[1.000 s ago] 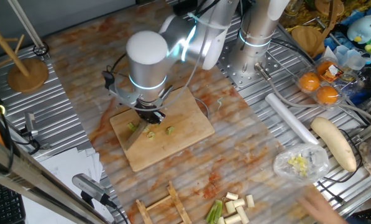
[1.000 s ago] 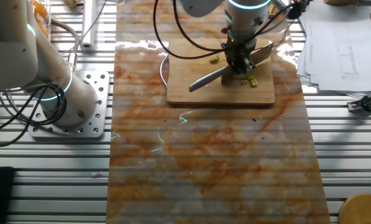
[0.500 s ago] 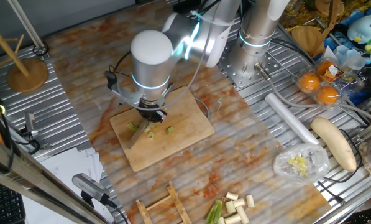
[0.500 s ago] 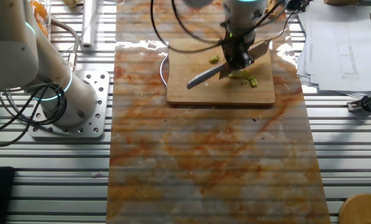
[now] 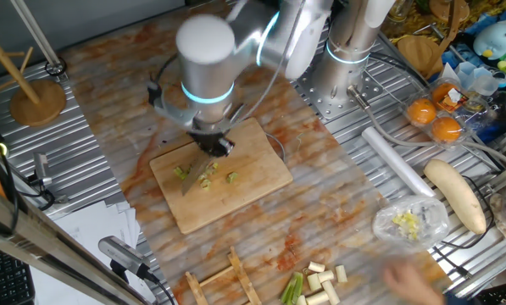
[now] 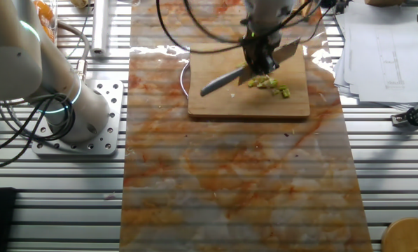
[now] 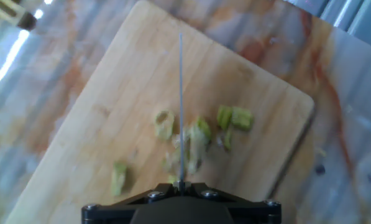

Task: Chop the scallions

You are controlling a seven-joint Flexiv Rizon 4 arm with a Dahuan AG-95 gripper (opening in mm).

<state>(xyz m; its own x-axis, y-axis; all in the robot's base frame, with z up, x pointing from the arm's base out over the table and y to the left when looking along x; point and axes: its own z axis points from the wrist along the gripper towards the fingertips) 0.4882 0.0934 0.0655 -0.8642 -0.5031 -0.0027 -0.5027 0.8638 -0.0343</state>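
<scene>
The gripper (image 5: 212, 146) is clamped on a knife (image 6: 223, 79), holding it above the board (image 5: 253, 182). In the other fixed view the blade slants down and left from the gripper (image 6: 260, 61), its tip over the board's (image 6: 216, 105) left part; whether the tip touches the wood cannot be told. In the hand view the knife (image 7: 181, 106) shows edge-on as a thin line running up the middle of the board (image 7: 110, 93), with the gripper's dark body along the bottom edge.

The scallions (image 7: 197, 134) lie on the board as small yellow-green chopped bits, clustered around the blade line, with bits on both sides of it and one bit apart toward the lower left. In one fixed view the scallions (image 5: 207, 176) sit just below the gripper, near the board's middle; in the other fixed view the scallions (image 6: 268, 85) lie right of the blade.

More uncut stalks (image 5: 319, 282) lie on the tabletop (image 5: 337, 212) well apart from the board, near the bottom edge.
</scene>
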